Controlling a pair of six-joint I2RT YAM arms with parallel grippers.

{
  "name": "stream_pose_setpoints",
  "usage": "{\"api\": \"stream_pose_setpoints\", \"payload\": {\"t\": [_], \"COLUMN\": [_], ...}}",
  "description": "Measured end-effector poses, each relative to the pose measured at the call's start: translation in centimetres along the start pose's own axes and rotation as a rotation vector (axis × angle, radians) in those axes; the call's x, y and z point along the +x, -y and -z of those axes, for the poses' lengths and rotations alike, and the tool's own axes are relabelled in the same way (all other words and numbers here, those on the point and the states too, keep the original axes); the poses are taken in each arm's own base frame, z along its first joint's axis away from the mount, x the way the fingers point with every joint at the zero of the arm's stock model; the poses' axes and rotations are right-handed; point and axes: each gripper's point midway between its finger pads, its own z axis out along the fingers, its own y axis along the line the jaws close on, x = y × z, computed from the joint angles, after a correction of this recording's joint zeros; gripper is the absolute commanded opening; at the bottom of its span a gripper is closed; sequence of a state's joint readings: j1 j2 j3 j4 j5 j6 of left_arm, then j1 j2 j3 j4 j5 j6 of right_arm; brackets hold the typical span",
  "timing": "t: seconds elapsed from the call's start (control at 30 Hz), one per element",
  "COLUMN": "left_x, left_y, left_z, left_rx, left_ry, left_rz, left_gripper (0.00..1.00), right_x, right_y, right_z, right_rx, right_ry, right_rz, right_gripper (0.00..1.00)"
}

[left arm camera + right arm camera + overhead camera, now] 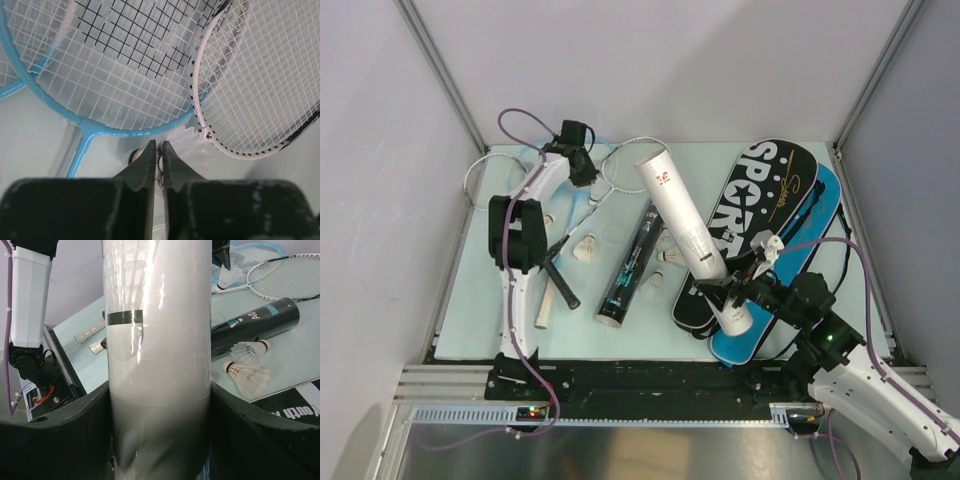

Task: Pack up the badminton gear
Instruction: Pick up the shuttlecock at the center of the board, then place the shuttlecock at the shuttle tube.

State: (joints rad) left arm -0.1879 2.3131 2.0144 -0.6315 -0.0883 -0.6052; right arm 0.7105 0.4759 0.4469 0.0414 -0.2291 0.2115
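My left gripper (582,172) (157,146) is at the back left over the racket heads, shut on the feather skirt of a white shuttlecock (187,137). A light-blue racket (85,127) and a silver-white racket (200,117) lie under it. My right gripper (732,292) (159,400) is shut round the lower part of a long white tube (682,225) (155,340), holding it tilted with its open end toward the back. A black tube (628,265) lies on the table. Loose shuttlecocks (585,248) (668,257) lie beside it.
Black (765,200) and blue (815,235) "SPORT" bags lie stacked at the right, partly under the white tube. Racket handles (552,285) point toward the near left. Grey walls close the table on three sides. Three shuttlecocks (247,365) lie next to the black tube (260,320).
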Motion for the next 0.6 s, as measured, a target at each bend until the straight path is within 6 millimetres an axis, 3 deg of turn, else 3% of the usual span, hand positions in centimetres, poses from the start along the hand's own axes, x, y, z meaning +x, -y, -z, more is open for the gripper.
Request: {"api": "stream_pose_setpoints", "payload": {"t": [0.17,0.3,0.43,0.6], "left_x": [-0.3,-1.2,-2.8,-5.2], "left_y": [0.3,1.5,3.5,6.7], "left_z": [0.9,3.6,8.7,18.5], "left_rx": [0.030,0.086,0.193,0.416], "left_ry": [-0.007,0.005,0.040,0.104], "left_rz": [0.013,0.015,0.014,0.008], "left_gripper": [0.00,0.00,0.00,0.00], "right_x": [0.6,1.3,2.0,2.2], "right_y": [0.3,0.5,1.2,2.9], "right_z": [-0.4,-0.9,-1.8,-2.9], "right_rx": [0.010,0.017,0.037,0.084], "right_ry": [-0.023,-0.049,-0.070,-0.064], "right_rz": [-0.012,-0.027,-0.012,0.081], "right_gripper": [0.41,0.41,0.41,0.41]}}
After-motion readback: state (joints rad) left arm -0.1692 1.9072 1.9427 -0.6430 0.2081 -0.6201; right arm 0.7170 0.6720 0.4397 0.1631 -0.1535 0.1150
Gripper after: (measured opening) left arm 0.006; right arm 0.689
